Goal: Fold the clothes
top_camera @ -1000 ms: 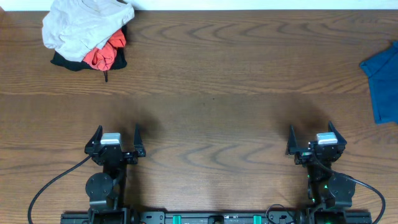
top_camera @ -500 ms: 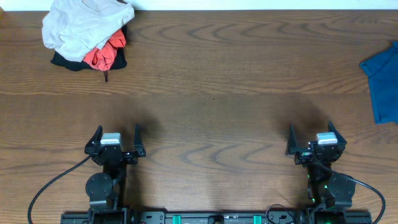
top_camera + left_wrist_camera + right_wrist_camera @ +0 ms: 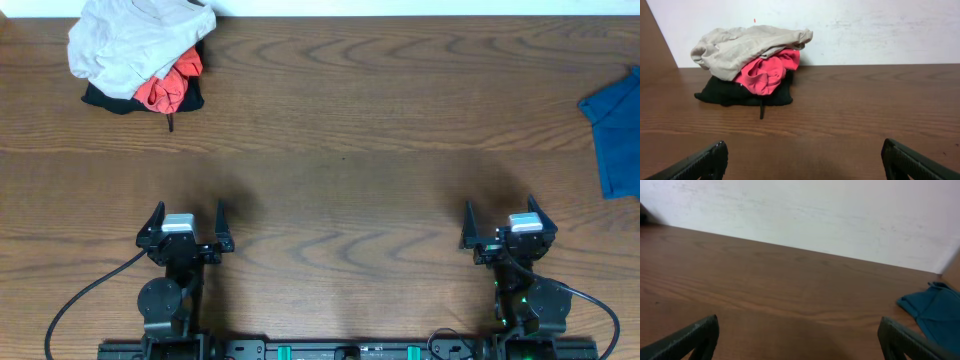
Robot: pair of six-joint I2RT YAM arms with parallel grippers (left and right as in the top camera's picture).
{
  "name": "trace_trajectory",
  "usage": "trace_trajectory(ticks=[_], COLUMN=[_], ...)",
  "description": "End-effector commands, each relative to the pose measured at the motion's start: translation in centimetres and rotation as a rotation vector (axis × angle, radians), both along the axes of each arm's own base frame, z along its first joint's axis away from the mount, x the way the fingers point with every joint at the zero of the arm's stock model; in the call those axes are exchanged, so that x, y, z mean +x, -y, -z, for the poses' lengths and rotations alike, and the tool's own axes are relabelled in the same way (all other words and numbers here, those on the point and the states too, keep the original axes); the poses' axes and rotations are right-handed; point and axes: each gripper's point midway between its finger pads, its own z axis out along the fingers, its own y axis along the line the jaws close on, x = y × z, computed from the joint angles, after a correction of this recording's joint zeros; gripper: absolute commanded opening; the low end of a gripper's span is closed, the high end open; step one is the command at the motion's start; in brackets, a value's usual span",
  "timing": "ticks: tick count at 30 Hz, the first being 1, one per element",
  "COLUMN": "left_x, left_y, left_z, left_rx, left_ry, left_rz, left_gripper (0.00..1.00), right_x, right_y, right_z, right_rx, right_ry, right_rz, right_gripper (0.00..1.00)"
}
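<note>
The left gripper (image 3: 188, 211) is sitting over the near edge of the brown wooden table (image 3: 340, 120), towards its left side. Its two black fingers are spreading as wide as they go. They are gripping nothing, and only bare wood is showing between them. The right gripper (image 3: 500, 207) is sitting over the same near edge, towards the table's right side. It is likewise gaping fully, with nothing in its grasp. Neither pair of fingertips is touching the wood.

The large deep teal-blue short-sleeved shirt of soft cloth (image 3: 615, 135) is lying at the table's right edge, towards the far side, well apart from both grippers. It is running partly out of the overhead view. In the right wrist view one rumpled corner of it is showing at the right.

At the table's far left corner a heap of clothes is resting:
- A pale beige-grey crumpled garment (image 3: 135, 40) is lying on top.
- An orange-red bunched garment (image 3: 170, 88) is poking out beneath it.
- A flat black garment (image 3: 115, 100) is lying underneath, with a thin dark cord (image 3: 170, 122) trailing from it onto the wood.

Open tabletop is stretching between each gripper and the shirt. A white wall (image 3: 865, 30) is rising behind the table's far edge.
</note>
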Motion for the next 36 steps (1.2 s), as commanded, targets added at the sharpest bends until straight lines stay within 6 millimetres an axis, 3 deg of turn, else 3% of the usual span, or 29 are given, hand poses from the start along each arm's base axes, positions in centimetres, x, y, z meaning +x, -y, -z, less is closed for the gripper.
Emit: trace_trajectory(ticks=[1,24,32,36], left_x=[-0.1,-0.1,-0.1,-0.1], left_y=[0.6,0.6,0.6,0.6], left_z=[1.3,1.3,1.3,1.3], left_rx=[0.009,0.009,0.009,0.009], left_ry=[-0.044,-0.044,-0.044,-0.044], left_rz=[0.038,0.038,0.038,0.038], left_gripper=[0.98,0.98,0.98,0.98], right_x=[0.0,0.0,-0.4,-1.2], right_y=[-0.2,-0.3,-2.9,-5.5], right_z=[0.0,-0.3,-0.5,-2.1], right_rx=[-0.014,-0.013,0.026,0.096], right_ry=[0.002,0.013,0.019,0.068], right_rz=[-0.013,-0.015,-0.168,-0.327], right_gripper=[0.99,0.99,0.99,0.99])
